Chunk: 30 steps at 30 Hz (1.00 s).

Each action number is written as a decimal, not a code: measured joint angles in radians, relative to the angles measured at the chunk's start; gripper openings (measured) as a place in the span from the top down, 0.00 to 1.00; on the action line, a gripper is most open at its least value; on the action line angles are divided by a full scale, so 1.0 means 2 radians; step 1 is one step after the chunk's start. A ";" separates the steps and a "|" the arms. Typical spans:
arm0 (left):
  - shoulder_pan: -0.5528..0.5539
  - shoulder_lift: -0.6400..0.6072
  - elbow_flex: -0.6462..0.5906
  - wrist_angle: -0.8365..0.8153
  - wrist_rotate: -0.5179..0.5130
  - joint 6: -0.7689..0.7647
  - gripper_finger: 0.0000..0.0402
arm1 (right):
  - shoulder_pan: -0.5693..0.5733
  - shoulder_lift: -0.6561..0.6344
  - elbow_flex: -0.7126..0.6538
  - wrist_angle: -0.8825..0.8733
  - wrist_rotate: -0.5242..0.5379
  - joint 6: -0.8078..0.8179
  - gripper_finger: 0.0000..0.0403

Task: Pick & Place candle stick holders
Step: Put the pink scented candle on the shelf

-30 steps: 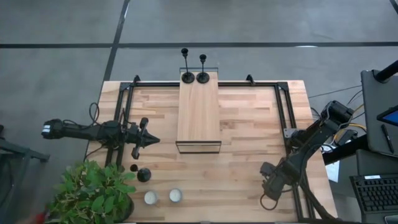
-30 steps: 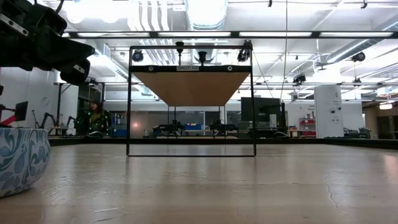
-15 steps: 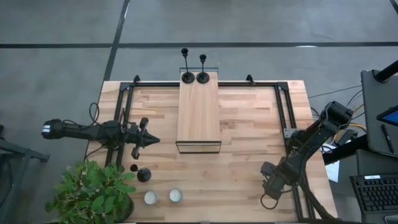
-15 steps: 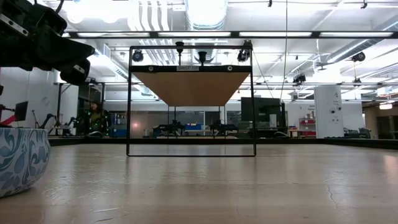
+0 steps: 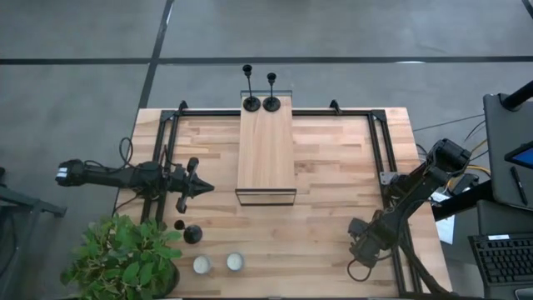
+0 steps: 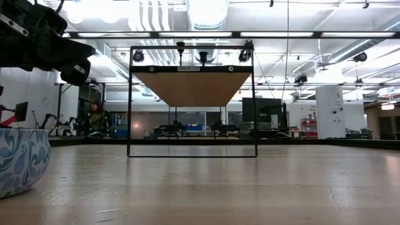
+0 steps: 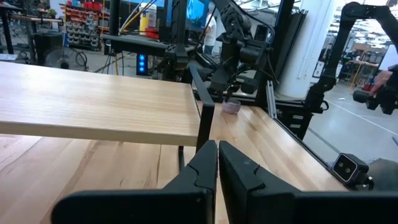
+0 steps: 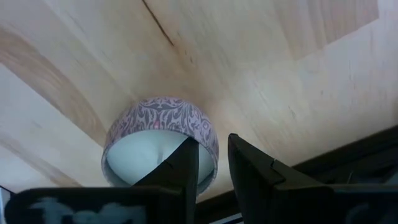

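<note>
Candle stick holders (image 5: 251, 102): two are already standing side by side at the far end of the raised wooden shelf (image 5: 266, 154), and the third one (image 5: 192, 233) is down on the table (image 5: 333, 192) at the near left, right beside the potted plant (image 5: 125, 258), with two white tealights (image 5: 201, 265) a bit nearer.

What I'd worry about: that last holder has a thin stem and sits tight against the leaves, so a sloppy approach could tip it or snag the plant. Carrying it over to the far end, it could also clip the two already up there and knock them off the shelf edge.

Left gripper (image 5: 200, 188) hovers just far of that third holder, fingers (image 7: 239, 168) pressed together, holding nothing. It'd have to spread them before going down, I reckon.

Right gripper (image 5: 361, 244) is parked low at the near right by the frame rail, fingers (image 8: 249, 171) a little apart around the rim of a small patterned bowl (image 8: 158, 140). Can't tell if it's actually gripping.
</note>
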 joint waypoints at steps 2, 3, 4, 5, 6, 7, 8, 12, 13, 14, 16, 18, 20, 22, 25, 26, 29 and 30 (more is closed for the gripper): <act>0.000 0.000 0.000 0.000 0.000 0.000 0.96 | 0.000 0.000 0.000 0.000 0.000 -0.001 0.81; 0.000 0.000 0.000 0.000 0.000 0.000 0.96 | 0.000 0.000 0.000 0.000 0.000 -0.001 0.81; 0.000 0.000 0.000 0.000 0.000 0.000 0.96 | 0.000 0.000 0.000 0.001 0.001 -0.001 0.83; 0.000 0.000 0.000 0.000 0.000 0.000 0.96 | 0.000 0.000 0.000 0.002 0.001 -0.001 0.84; 0.000 0.000 0.000 0.000 0.000 0.000 0.96 | 0.000 0.000 0.000 0.004 0.001 -0.001 0.85; 0.000 0.000 0.000 0.000 0.000 0.000 0.96 | 0.000 0.000 0.000 0.005 0.001 -0.001 0.87; 0.000 0.000 0.000 0.000 0.000 0.000 0.96 | 0.000 0.000 0.000 0.006 0.001 -0.001 0.88; 0.000 0.000 0.000 0.000 0.000 0.000 0.96 | 0.000 0.000 -0.001 0.008 0.001 -0.004 0.95; 0.000 0.000 0.000 0.000 0.000 0.000 0.96 | 0.000 0.000 -0.001 0.009 0.003 -0.005 0.97; 0.000 0.000 0.000 0.000 0.000 0.000 0.96 | 0.000 0.000 -0.001 0.010 0.003 -0.005 0.97; 0.000 0.000 0.000 0.000 0.000 0.000 0.96 | 0.000 0.000 -0.001 0.010 0.004 -0.005 0.98; 0.000 0.000 0.000 0.000 0.000 0.000 0.96 | 0.000 0.000 -0.001 0.010 0.004 -0.005 0.98; 0.000 0.000 0.000 0.000 0.000 0.000 0.96 | 0.000 0.000 -0.001 0.010 0.004 -0.005 0.98; 0.000 0.000 0.000 0.000 0.000 0.000 0.96 | 0.000 0.000 0.003 0.008 0.004 -0.005 0.98; 0.000 0.000 0.000 0.000 0.000 0.000 0.96 | -0.001 0.000 0.011 0.008 0.012 -0.005 0.98; 0.000 0.000 0.000 0.000 0.000 0.000 0.96 | -0.001 0.000 0.014 0.007 0.019 -0.005 0.98; 0.000 0.000 0.000 0.000 0.000 0.000 0.96 | -0.006 0.000 0.029 0.000 0.037 -0.010 0.98; 0.000 0.000 0.000 0.000 0.000 0.000 0.96 | -0.009 0.000 0.035 -0.008 0.042 -0.012 0.98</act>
